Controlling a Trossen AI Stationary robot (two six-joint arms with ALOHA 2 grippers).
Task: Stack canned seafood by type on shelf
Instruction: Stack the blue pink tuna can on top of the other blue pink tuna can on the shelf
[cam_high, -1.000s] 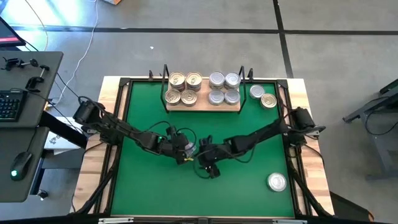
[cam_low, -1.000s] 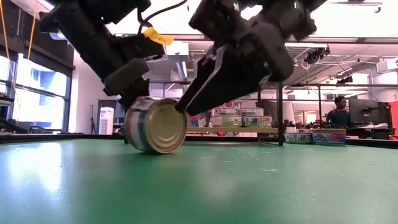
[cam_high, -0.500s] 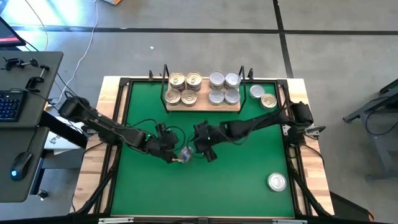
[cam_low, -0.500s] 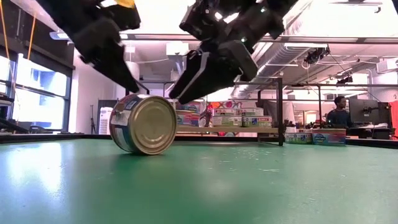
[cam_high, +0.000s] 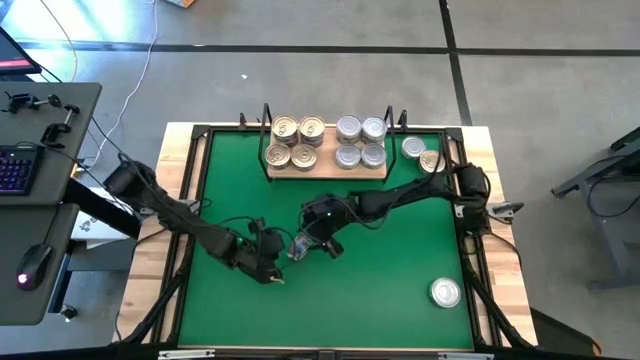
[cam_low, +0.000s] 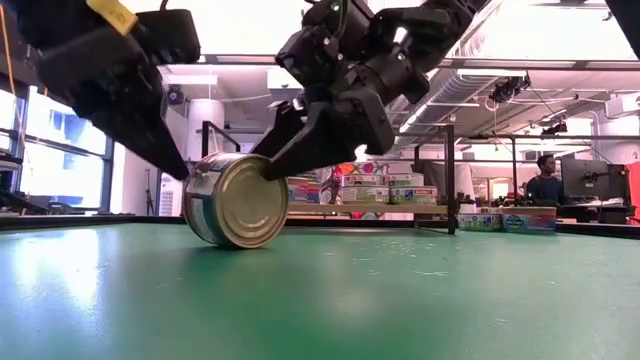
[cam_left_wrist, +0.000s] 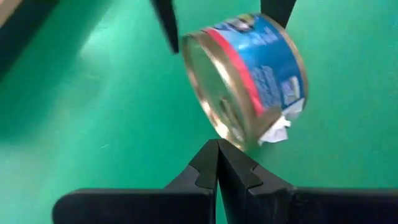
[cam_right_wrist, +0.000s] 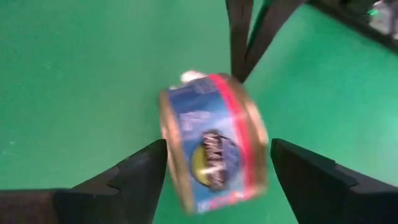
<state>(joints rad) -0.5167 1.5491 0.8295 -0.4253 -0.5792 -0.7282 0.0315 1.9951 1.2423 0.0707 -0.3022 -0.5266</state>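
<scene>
One tin of canned seafood (cam_high: 298, 246), blue label and gold end, stands on its edge on the green mat (cam_high: 230, 190), tipped, as the low view shows (cam_low: 240, 205). My left gripper (cam_left_wrist: 217, 149) is shut, its tips at the tin's rim. My right gripper (cam_right_wrist: 214, 168) is open and comes at the tin from the other side, one finger beside each flat end. The shelf (cam_high: 325, 172) at the far edge carries gold-lidded tins (cam_high: 293, 143) and silver-lidded tins (cam_high: 360, 142). My left gripper's shut fingertips (cam_left_wrist: 214, 155) lie against the tin's rim (cam_left_wrist: 239, 142), high on the side that faces it, slanting down from the table's left. The tin stands tipped on its edge on the mat. My right gripper straddles the tin; whether its fingers (cam_right_wrist: 146, 168) touch it I cannot tell.
Two more tins (cam_high: 422, 154) sit on the mat right of the shelf. A silver tin (cam_high: 445, 292) lies near the mat's near right corner. Black wire uprights (cam_high: 266, 125) stand at the shelf's ends. Bare mat lies at the near left.
My right gripper has swung from the near side of the tin toward the far and left, rolling until its fingers straddle the tin. My left gripper has drawn back toward the near left edge. The tin has shifted slightly left and stays on its edge.
</scene>
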